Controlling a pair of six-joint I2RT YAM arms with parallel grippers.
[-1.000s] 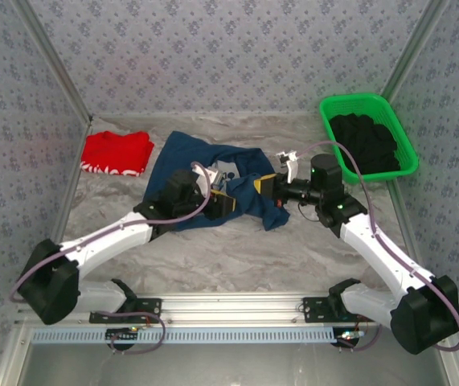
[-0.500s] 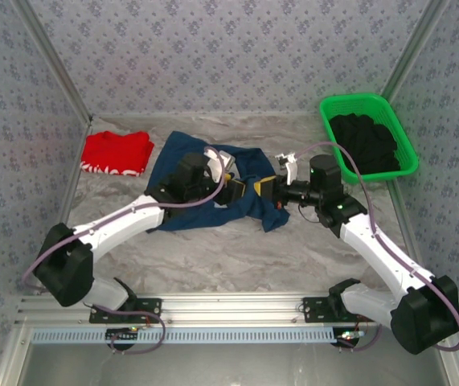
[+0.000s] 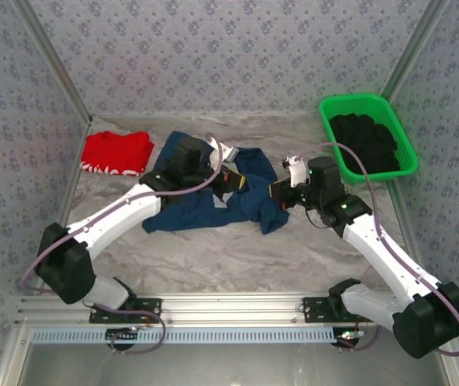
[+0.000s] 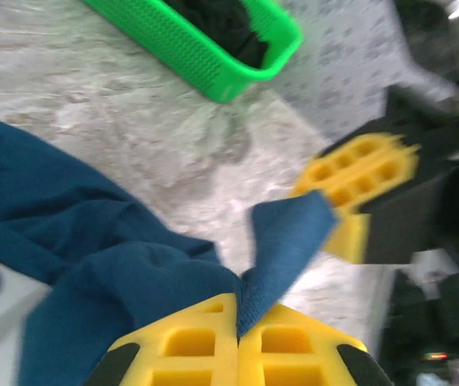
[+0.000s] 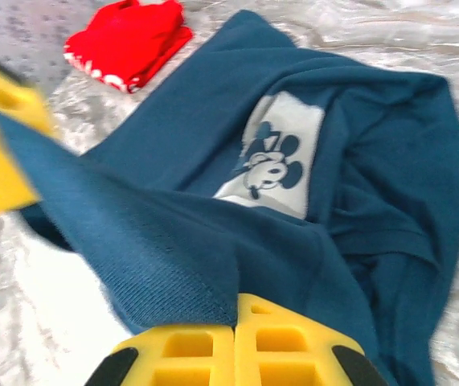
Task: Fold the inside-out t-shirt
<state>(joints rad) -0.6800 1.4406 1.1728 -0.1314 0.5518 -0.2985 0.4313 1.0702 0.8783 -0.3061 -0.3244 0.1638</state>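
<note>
The inside-out t-shirt [image 3: 190, 212] is dark navy and lies crumpled at the middle of the table, with a strip pulled taut between my two grippers. My left gripper [image 3: 227, 178] is shut on one edge of the shirt; in the left wrist view its yellow fingers [image 4: 189, 346] pinch a ribbed blue hem [image 4: 281, 249]. My right gripper [image 3: 276, 192] faces it from the right, shut on the same hem [image 5: 173, 265]. In the right wrist view the shirt [image 5: 374, 185] spreads beyond the fingers, showing a white patch with a cartoon mouse print [image 5: 271, 157].
A folded red garment [image 3: 116, 153] lies at the back left, beside the enclosure's left wall. A green basket [image 3: 356, 99] holding black clothing [image 3: 366, 141] stands at the back right. Bare marbled table [image 3: 229, 257] stretches in front of the shirt.
My left gripper swung back and to the right over the shirt and closed on its hem. The right gripper drew slightly right, stretching the cloth between them.
</note>
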